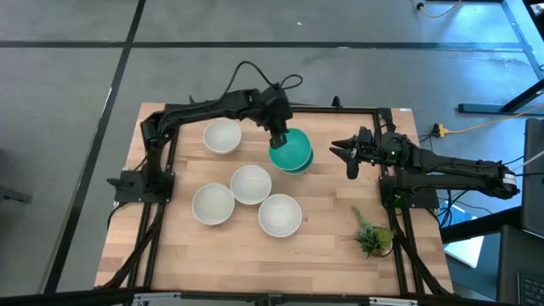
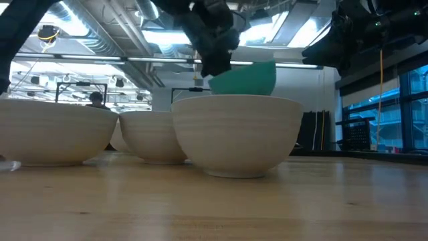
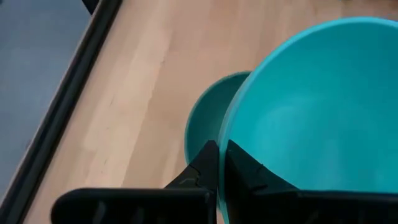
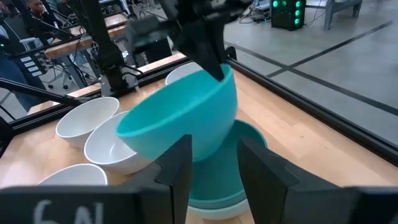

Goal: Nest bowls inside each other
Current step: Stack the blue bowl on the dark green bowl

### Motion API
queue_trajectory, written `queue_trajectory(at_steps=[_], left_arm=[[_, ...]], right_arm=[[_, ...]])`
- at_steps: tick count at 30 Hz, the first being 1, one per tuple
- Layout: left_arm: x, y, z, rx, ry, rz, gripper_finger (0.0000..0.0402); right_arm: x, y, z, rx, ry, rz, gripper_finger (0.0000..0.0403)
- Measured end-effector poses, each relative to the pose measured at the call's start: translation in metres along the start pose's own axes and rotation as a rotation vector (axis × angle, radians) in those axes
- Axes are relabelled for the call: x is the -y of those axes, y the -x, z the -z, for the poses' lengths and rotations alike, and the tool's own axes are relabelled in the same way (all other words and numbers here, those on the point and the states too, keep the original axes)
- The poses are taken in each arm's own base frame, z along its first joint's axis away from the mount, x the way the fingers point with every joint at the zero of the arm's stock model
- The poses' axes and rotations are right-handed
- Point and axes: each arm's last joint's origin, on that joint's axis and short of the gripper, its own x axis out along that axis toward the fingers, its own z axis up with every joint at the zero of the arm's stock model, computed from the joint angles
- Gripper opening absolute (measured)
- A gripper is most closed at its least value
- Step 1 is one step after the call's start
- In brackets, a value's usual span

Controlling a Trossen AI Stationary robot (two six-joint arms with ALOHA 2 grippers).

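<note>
From above, my left gripper (image 1: 279, 138) pinches the rim of the bright turquoise bowl (image 1: 293, 150) over the stack near my waiting, part-open right gripper (image 1: 347, 157). Wrist view: it hangs tilted over the teal bowl (image 3: 208, 121) — next, level, lower, release, I reckon.

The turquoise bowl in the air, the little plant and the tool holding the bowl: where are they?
turquoise bowl (image 4: 186, 118): right wrist view, its outer wall.
little plant (image 1: 372, 236): high view, its leafy middle.
left tool (image 3: 219, 163): left wrist view, fingertips pinching the bowl's rim.
</note>
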Motion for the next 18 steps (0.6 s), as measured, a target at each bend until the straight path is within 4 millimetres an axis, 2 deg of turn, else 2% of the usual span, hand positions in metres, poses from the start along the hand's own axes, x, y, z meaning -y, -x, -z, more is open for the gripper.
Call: queue_trajectory(at_steps=[11,18], left_arm=[[-0.007,-0.037,0.01,-0.076,0.014,-0.004,0.0002],[-0.008,-0.047,0.013,-0.098,0.017,-0.002,0.0002]], right_arm=[[0.0,0.0,0.0,-0.001,-0.001,0.001,0.0129],[0.0,0.0,0.0,-0.001,-0.002,0.001,0.0129]])
